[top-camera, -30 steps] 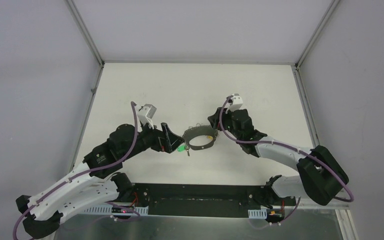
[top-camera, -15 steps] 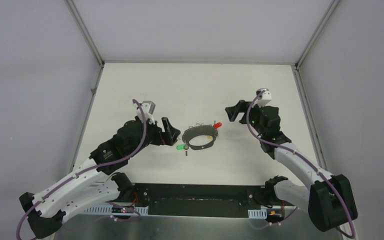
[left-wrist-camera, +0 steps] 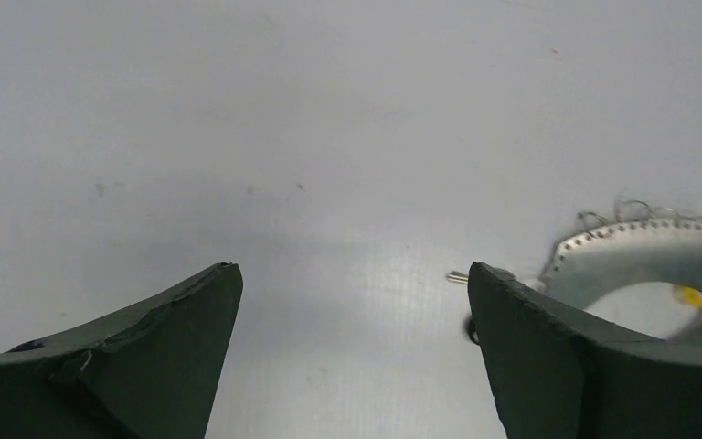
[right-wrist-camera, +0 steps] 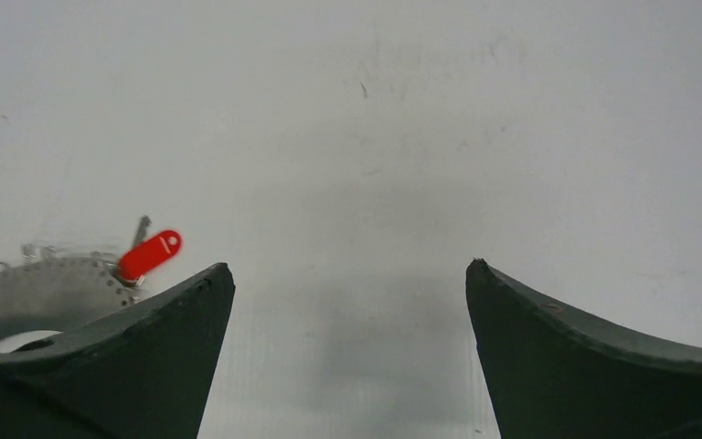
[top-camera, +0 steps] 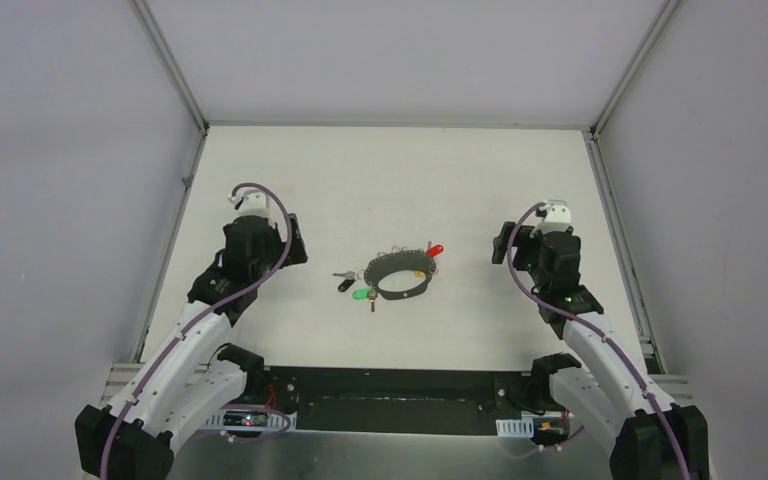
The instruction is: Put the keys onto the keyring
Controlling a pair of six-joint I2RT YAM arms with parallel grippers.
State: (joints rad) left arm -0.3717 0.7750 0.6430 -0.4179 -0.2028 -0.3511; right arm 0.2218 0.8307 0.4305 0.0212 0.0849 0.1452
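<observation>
Keyring, large thin dark grey hoop [top-camera: 400,276] with silver split rings, lying on white desk [top-camera: 380,180] between arms; red-tagged silver key [top-camera: 434,250] and green-tagged key [top-camera: 361,294] at its rim, black-tagged key [top-camera: 344,284] loose-looking just left. Left pincer [left-wrist-camera: 354,267] and right pincer [right-wrist-camera: 348,265] spread wide, empty, well apart from hoop; probably between keys: next, both arms drawing further back.

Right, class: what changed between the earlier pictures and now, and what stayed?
Both arms drew back from the keyring: left gripper leftward, right gripper rightward, both open and empty, uncovering the red-tagged key and black-tagged key. Keyring and green-tagged key stayed put.
</observation>
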